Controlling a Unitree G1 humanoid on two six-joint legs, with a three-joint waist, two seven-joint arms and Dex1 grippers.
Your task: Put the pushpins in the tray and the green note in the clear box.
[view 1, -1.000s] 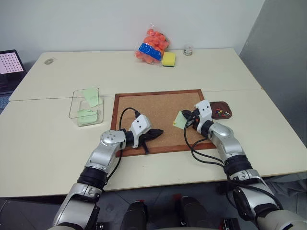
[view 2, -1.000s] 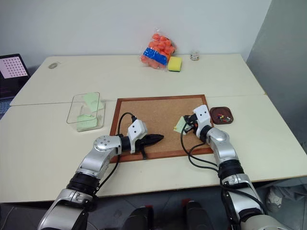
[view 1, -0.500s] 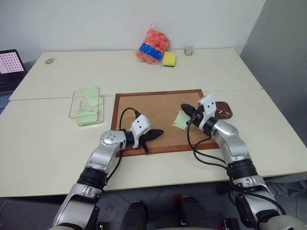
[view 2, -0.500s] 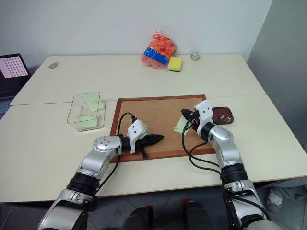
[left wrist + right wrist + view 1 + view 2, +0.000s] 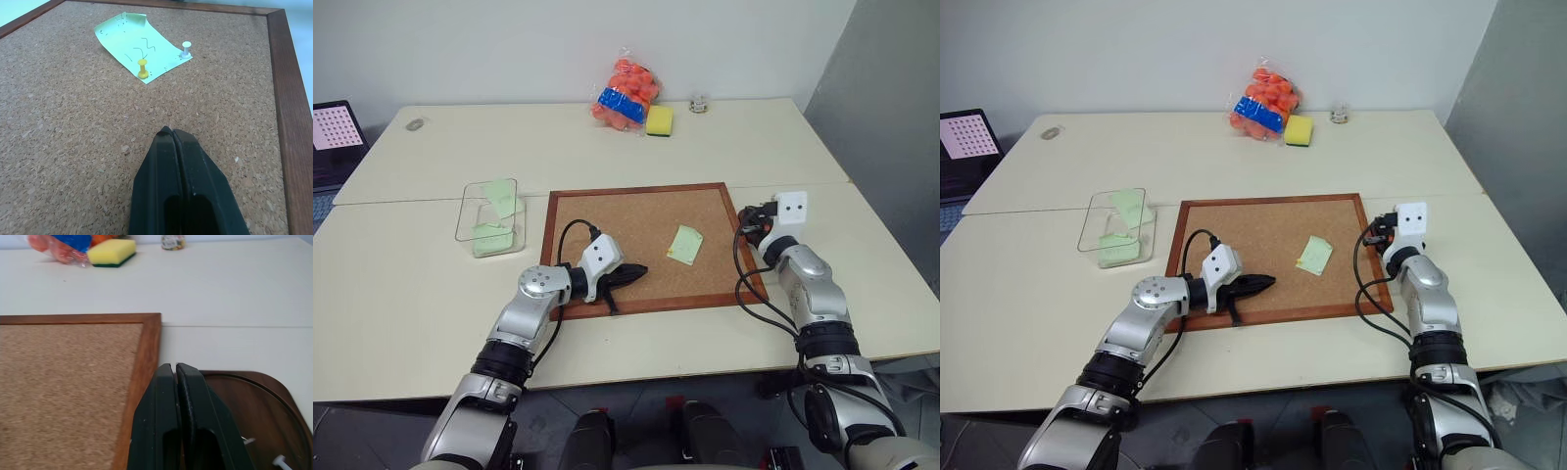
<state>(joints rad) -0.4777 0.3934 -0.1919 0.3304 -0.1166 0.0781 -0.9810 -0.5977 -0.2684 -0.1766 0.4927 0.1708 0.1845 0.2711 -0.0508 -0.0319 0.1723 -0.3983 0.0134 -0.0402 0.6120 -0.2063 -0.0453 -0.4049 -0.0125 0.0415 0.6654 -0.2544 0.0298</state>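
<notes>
Two pushpins, one yellow, one white, pin the green note flat on the cork of the corkboard, just ahead of the left gripper, fingers pressed together. Right gripper, also closed, hangs over the glossy brown tray. Clear box sits far left.

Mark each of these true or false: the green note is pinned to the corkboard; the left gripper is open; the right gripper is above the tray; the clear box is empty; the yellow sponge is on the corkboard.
1. The green note is pinned to the corkboard: true; a yellow pushpin and a white pushpin stand in it.
2. The left gripper is open: false, shut.
3. The right gripper is above the tray: true.
4. The clear box is empty: false, it holds green notes.
5. The yellow sponge is on the corkboard: false, it lies on the table beside the orange bag.
</notes>
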